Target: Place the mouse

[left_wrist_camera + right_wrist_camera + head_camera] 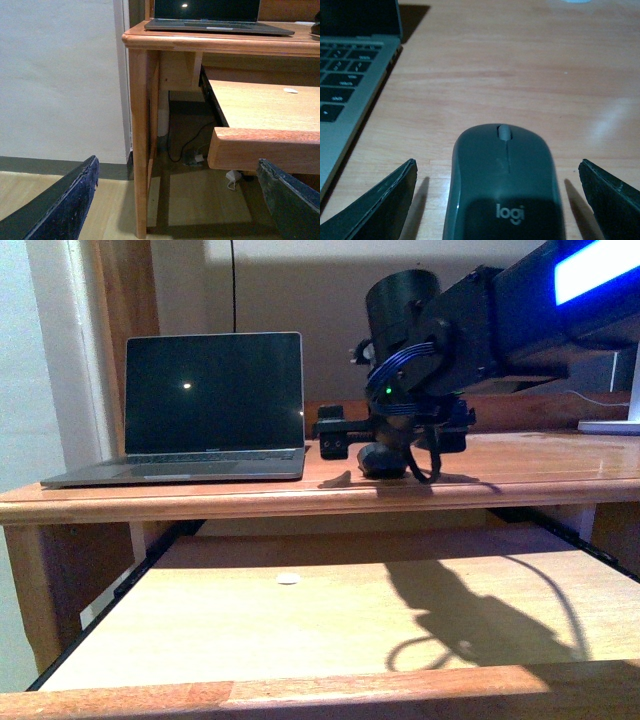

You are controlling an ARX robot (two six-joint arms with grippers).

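The dark grey mouse (504, 185) with a "logi" logo lies on the wooden desk top (520, 65), just right of the laptop (350, 95). My right gripper (500, 210) is open, with one finger on each side of the mouse and a gap to both. In the front view the mouse (381, 460) sits under the right gripper (385, 452) beside the open laptop (205, 405). My left gripper (182, 205) is open and empty, low beside the desk's left leg (139, 135).
A pull-out wooden shelf (330, 610) extends below the desk top, with a small white disc (288, 578) on it. A white object (610, 425) stands at the desk's far right. Cables lie on the floor under the desk (192, 150).
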